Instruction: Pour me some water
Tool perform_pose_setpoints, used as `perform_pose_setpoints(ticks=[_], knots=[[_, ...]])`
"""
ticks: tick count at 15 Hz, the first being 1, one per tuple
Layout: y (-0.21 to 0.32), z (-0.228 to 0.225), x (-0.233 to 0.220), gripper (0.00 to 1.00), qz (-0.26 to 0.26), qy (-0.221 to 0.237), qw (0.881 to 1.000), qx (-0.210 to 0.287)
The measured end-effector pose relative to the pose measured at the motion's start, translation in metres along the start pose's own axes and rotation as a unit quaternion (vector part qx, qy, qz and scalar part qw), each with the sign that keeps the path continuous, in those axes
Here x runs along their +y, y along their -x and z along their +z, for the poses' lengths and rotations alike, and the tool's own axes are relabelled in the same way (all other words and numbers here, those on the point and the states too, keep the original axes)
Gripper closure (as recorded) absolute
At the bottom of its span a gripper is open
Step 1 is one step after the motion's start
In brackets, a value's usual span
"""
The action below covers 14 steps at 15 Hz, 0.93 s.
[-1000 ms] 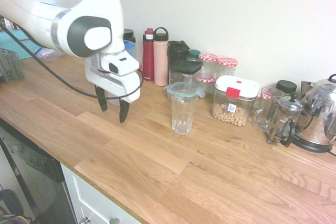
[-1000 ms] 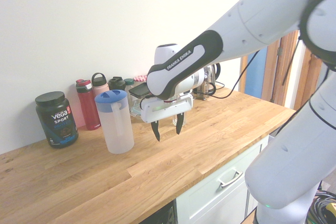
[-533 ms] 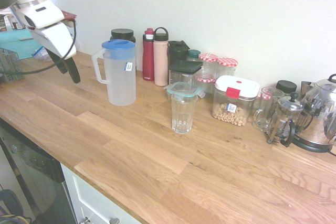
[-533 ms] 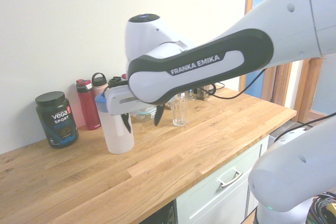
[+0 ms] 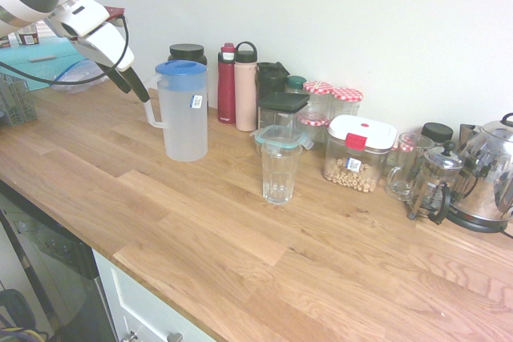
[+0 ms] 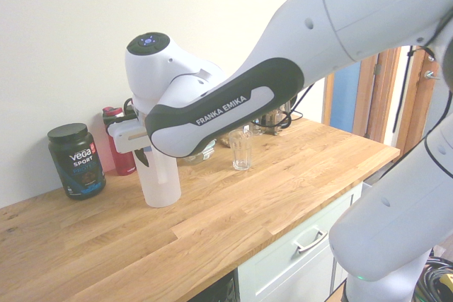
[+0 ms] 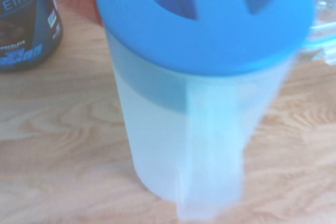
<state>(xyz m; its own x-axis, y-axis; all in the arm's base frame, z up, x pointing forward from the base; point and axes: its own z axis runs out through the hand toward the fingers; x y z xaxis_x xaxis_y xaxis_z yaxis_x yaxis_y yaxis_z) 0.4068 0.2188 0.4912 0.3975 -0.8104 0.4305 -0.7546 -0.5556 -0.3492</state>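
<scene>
First exterior view: gripper (image 5: 132, 86) angled downward at handle side of pitcher (image 5: 183, 114), fingers apart, nothing between them; placed so as to take the handle (image 5: 150, 106), by the look of it. Pitcher upright on wooden counter (image 5: 240, 230), translucent body, blue lid (image 5: 181, 68); water level not readable. Empty drinking glass (image 5: 280, 170) upright, apart from pitcher, open counter between them, presumably to receive the pour. Row of bottles and jars behind, against the wall; kettle (image 5: 489, 178) cut off at frame edge. Second exterior view: arm across the middle, hiding part of gripper and upper part of pitcher (image 6: 161, 182); only lower body visible. Glass (image 6: 241, 150) visible beyond the arm; dark supplement tub (image 6: 76, 160) near pitcher by the wall. Finger state not readable here. Wrist view: pitcher (image 7: 199, 103) filling the frame, close and blurred, lid (image 7: 205, 17) toward camera, handle (image 7: 212, 150) facing camera as a pale vertical strip; consistent with a lined-up approach. Tub (image 7: 26, 19) cut off at corner; glass out of frame.
</scene>
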Motion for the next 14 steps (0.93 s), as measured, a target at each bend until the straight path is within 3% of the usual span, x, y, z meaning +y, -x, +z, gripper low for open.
perform_pose_setpoints(ticks=[9, 14], knots=[[-0.006, 0.032, -0.025, 1.0, 0.005, -0.019, 1.0, 0.013], [-0.001, 0.032, -0.028, 1.0, 0.014, -0.019, 1.0, -0.007]])
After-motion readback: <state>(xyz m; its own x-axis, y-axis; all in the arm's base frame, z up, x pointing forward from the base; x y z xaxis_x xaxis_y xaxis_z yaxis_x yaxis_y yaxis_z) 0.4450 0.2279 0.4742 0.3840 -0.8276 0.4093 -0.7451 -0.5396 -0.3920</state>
